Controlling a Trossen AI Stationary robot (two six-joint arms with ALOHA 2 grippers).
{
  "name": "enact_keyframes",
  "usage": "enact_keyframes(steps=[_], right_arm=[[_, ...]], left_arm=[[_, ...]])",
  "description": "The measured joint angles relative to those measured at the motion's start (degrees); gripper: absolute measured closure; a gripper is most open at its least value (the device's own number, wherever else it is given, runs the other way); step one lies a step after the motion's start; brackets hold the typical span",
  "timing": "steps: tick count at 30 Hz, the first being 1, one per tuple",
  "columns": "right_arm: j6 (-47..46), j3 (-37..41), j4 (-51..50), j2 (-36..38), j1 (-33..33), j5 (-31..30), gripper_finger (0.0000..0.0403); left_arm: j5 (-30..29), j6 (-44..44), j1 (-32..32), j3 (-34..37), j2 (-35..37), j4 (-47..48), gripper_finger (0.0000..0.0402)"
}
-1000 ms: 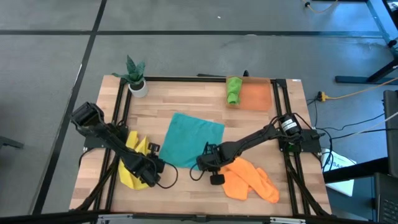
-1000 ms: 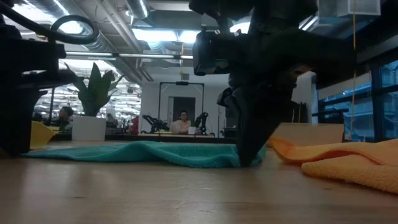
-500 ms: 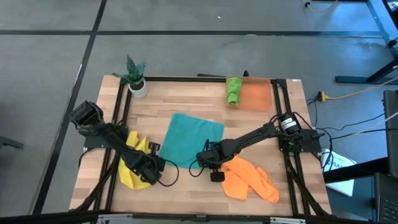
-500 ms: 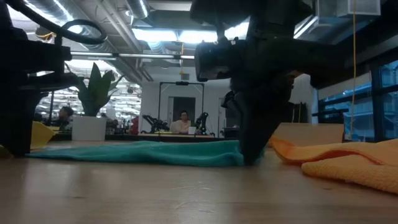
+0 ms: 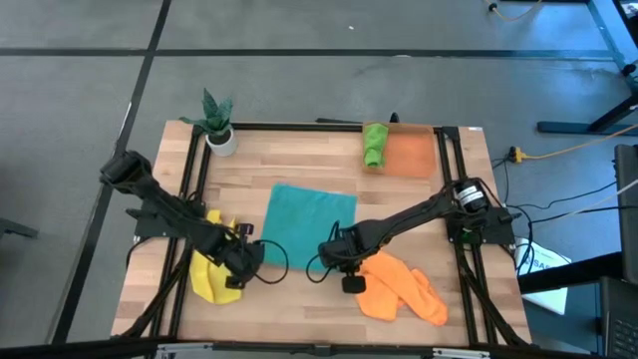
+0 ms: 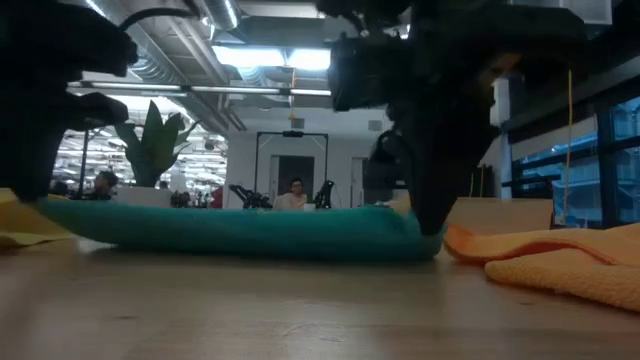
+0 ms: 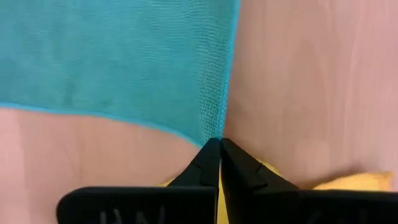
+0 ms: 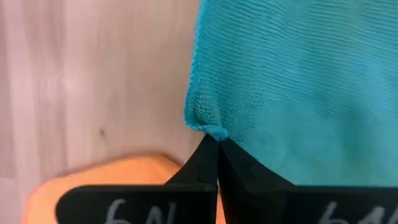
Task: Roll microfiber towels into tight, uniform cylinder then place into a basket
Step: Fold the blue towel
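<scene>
Both grippers are pinched shut on the near corners of the teal towel (image 5: 311,224): the left gripper (image 5: 249,256) on the corner beside the yellow towel (image 5: 210,267), the right gripper (image 5: 334,255) on the corner beside the orange towel (image 5: 399,286). The wrist views show each pair of dark fingers (image 7: 219,163) closed to a point with teal cloth caught at the tips (image 8: 211,149); the high view hides these pinches under the arms.

From table height, the towel's near edge (image 6: 240,232) reads as a long raised teal band between the two dark grippers, with orange cloth (image 6: 540,258) bunched to one side and a sliver of yellow cloth (image 6: 15,232) at the other.

Farther back, the basket (image 5: 411,153) sits at the table's far edge with the bright green towel (image 5: 375,144) rolled at its left end. A potted plant (image 5: 218,122) stands at the far left corner.

White markings on the right gripper (image 8: 155,214) are cut off and unreadable.

A person (image 6: 295,196) sits in the room behind.
</scene>
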State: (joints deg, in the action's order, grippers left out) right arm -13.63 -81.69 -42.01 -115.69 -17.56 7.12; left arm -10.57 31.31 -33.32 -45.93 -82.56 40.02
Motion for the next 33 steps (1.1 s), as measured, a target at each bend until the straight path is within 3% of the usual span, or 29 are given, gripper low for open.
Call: enact_keyframes(steps=[18, 29, 33], right_arm=[[-4.38, 0.00, -4.42, 3.80, 2.84, -12.02, 0.0403], [-5.82, 0.00, -10.18, 4.26, 6.29, -17.01, 0.0403], [-5.78, 0.02, -10.91, 4.26, 7.63, -22.95, 0.0403]], left_arm=[[-2.09, 0.75, 9.27, -0.08, 1.63, 1.99, 0.0401], [-2.73, 0.04, 19.60, -0.11, 1.63, 5.12, 0.0401], [-4.95, -0.06, 22.85, -0.11, 1.63, 5.07, 0.0401]])
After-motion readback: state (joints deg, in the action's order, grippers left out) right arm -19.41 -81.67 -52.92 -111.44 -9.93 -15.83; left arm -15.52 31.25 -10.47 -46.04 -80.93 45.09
